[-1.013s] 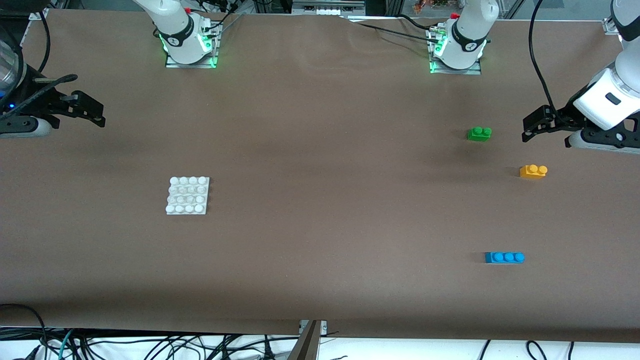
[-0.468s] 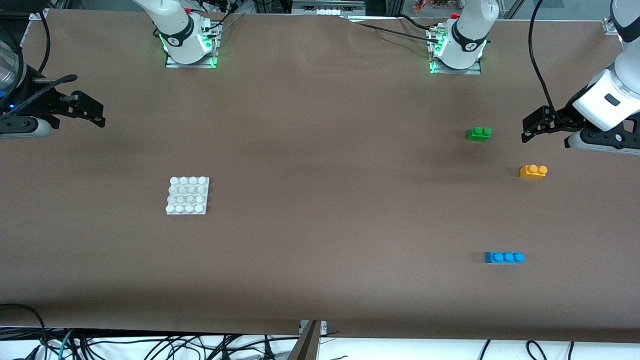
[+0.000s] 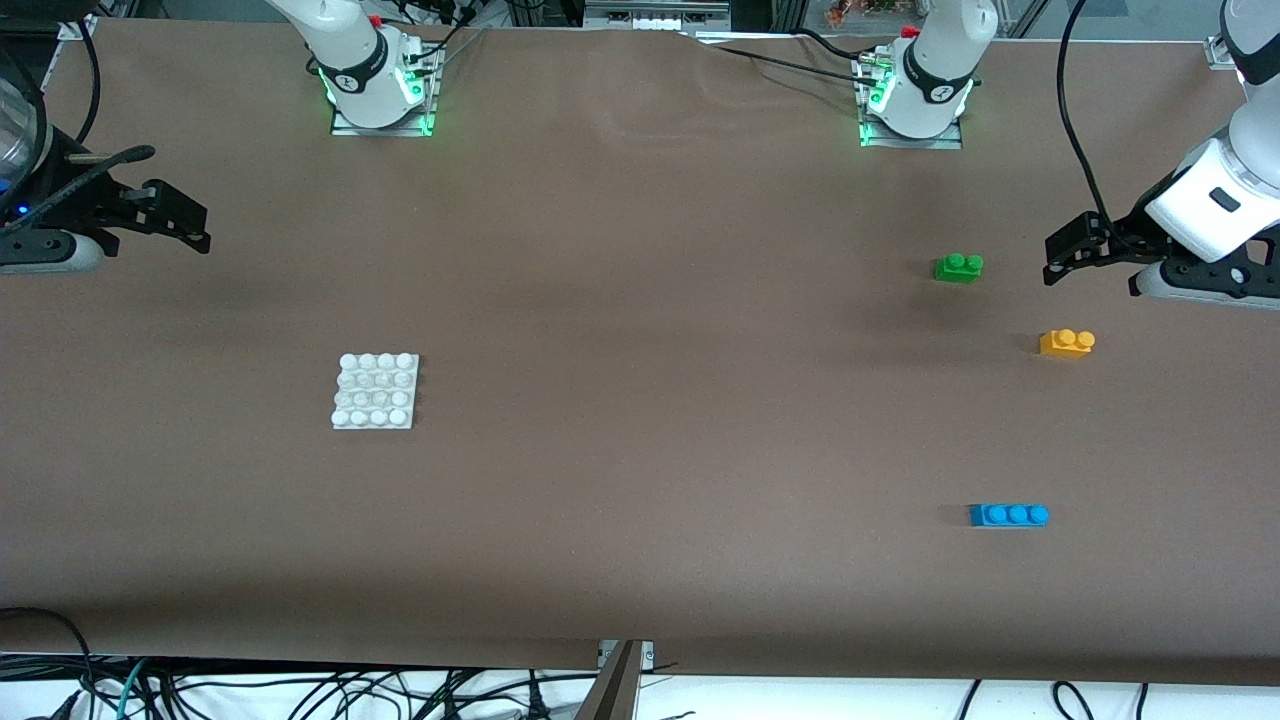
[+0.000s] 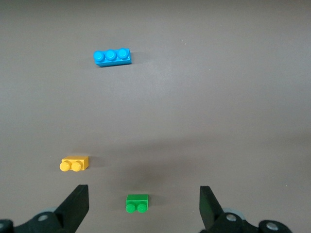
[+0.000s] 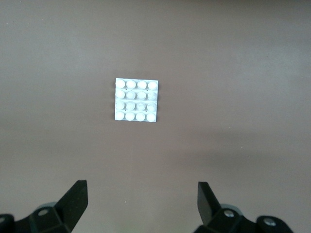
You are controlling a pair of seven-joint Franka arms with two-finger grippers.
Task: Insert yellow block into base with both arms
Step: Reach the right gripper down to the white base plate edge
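Observation:
The yellow block (image 3: 1067, 343) lies on the brown table toward the left arm's end, studs up; the left wrist view shows the yellow block (image 4: 75, 164) too. My left gripper (image 3: 1062, 258) hangs open and empty in the air above the table beside the green brick. The white base (image 3: 375, 391) lies flat toward the right arm's end, and the base (image 5: 136, 100) is also in the right wrist view. My right gripper (image 3: 190, 226) hangs open and empty at the right arm's end of the table, well apart from the base.
A green two-stud brick (image 3: 958, 267) lies farther from the front camera than the yellow block. A longer blue brick (image 3: 1008, 515) lies nearer to it. Both arm bases (image 3: 378, 85) stand along the table's back edge. Cables hang below the front edge.

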